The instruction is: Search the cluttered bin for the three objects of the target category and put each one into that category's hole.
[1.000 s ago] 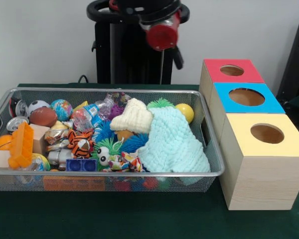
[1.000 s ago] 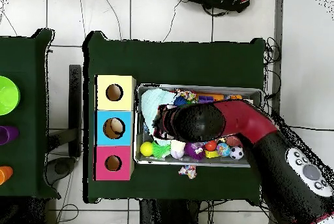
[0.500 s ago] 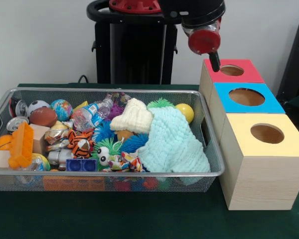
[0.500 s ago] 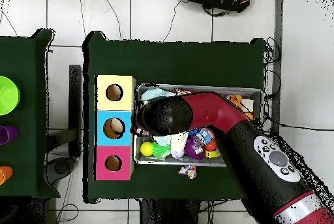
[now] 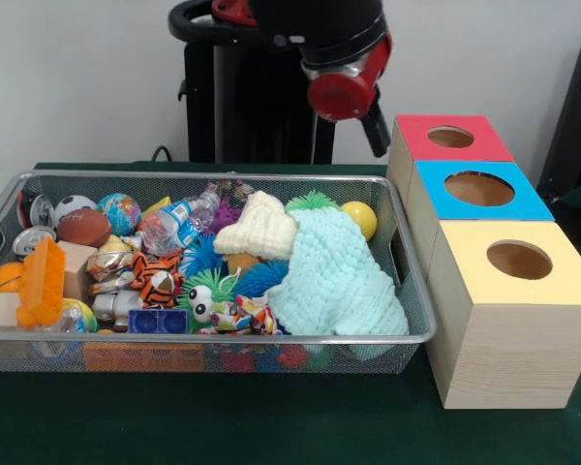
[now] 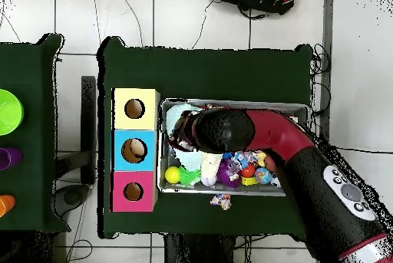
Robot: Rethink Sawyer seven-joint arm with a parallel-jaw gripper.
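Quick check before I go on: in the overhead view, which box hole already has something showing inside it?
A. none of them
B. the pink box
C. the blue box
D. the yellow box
C: in the overhead view a pale round thing shows inside the hole of the blue box, while the holes of the yellow box and the pink box look dark.

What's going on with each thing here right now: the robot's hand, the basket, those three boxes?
hand: raised above the basket's far right corner, carrying nothing I can see; open or shut, cannot tell.
wire basket: full, toys heaped inside.
mint knitted cloth: draped over the pile.
red box: hole looks empty.
blue box: something pale lies inside the hole.
yellow box: hole looks empty.
small toy: lying outside the basket.
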